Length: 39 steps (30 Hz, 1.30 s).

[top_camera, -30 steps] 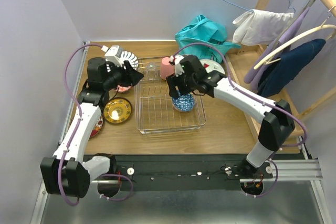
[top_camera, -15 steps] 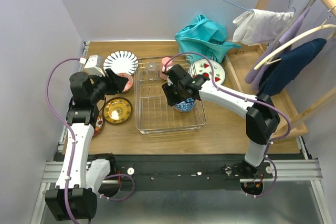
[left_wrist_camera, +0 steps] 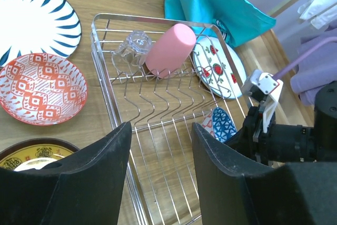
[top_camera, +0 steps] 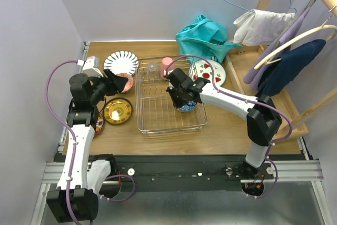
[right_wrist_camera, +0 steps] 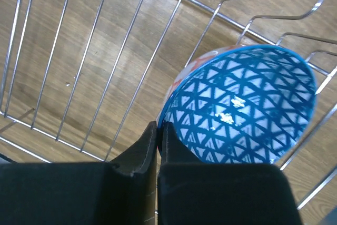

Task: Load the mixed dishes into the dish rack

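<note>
1. Jaws of my right gripper (right_wrist_camera: pixel 158 127) stand almost together, pinching the rim of the blue triangle-patterned bowl (right_wrist_camera: pixel 242 109); the right wrist view shows this grip.
2. My left gripper (left_wrist_camera: pixel 160 127) is wide open and holds nothing.
3. In the left wrist view, the silver wire dish rack (left_wrist_camera: pixel 100 51) contains a pink cup (left_wrist_camera: pixel 169 50) and a clear glass (left_wrist_camera: pixel 131 51) lying at the far end, and the bowl at its right side.
4. Left of the rack, outside it, lie the blue-striped white plate (left_wrist_camera: pixel 31 19) and the red-patterned bowl (left_wrist_camera: pixel 42 88).

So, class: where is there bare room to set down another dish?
Free: the near-left grid of the dish rack, between its left wall, the blue bowl and the pink cup and clear glass; also the table before it. Crowded: left of the rack, striped plate, red bowl, gold saucer.
</note>
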Each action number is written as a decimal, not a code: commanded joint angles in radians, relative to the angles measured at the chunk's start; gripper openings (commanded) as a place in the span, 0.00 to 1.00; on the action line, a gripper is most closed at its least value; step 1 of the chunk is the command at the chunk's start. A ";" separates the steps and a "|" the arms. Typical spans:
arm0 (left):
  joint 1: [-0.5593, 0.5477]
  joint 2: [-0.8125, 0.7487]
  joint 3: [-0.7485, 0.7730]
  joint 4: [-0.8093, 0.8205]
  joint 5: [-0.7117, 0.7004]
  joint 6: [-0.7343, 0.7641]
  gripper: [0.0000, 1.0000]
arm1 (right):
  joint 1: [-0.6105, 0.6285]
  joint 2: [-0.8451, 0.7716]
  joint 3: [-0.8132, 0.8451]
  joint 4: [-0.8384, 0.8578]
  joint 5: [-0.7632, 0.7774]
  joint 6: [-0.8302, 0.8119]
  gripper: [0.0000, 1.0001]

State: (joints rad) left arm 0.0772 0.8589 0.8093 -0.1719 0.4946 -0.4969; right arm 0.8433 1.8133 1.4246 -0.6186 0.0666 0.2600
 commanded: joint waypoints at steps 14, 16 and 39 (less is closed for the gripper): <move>0.007 0.115 0.063 0.052 0.053 -0.014 0.59 | 0.000 -0.200 0.097 -0.113 -0.238 -0.157 0.00; 0.007 0.135 0.074 0.043 0.050 -0.003 0.59 | 0.002 -0.221 0.062 -0.039 -0.368 -0.142 0.00; 0.003 0.180 0.077 -0.067 0.052 0.133 0.60 | -0.073 -0.115 -0.306 1.073 -0.550 0.590 0.00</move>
State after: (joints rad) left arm 0.0772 1.0344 0.8665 -0.1902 0.5426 -0.4225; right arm 0.7647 1.6699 1.1458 0.2642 -0.4271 0.7109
